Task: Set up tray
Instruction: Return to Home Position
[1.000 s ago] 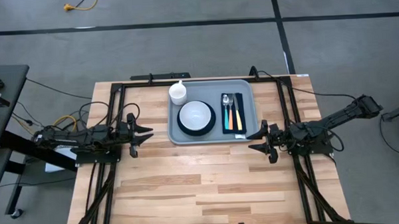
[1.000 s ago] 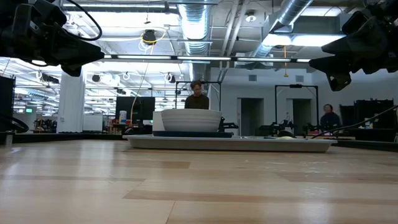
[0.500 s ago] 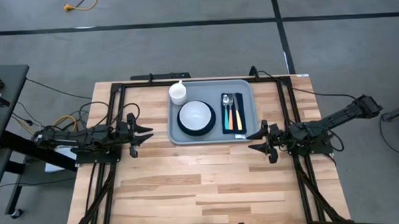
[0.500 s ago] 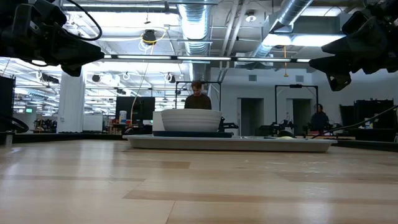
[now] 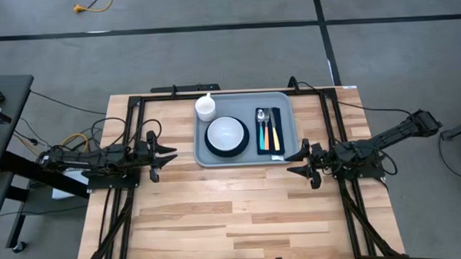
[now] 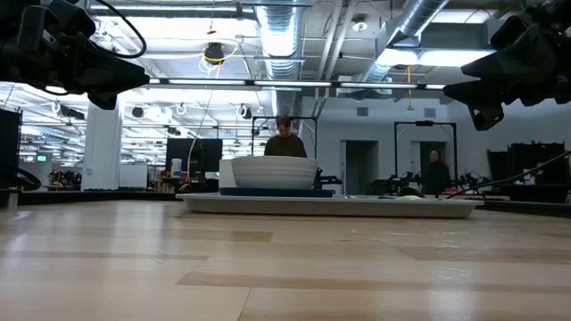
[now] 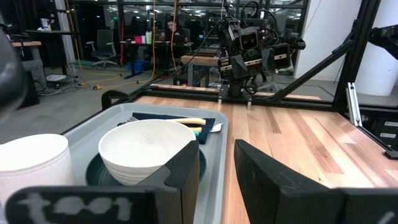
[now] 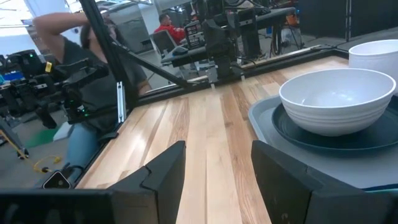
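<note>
The light blue-grey tray lies on the table's far middle. On it a white bowl sits on a dark plate, a white cup stands at its far left corner, and cutlery with orange and green handles lies on a dark napkin. My left gripper hangs open above the table left of the tray. My right gripper hangs open near the tray's near right corner. Neither touches anything.
Black frame rails run along the table's left, right and far sides. The near half of the wooden table is bare wood. People show in the room beyond the table.
</note>
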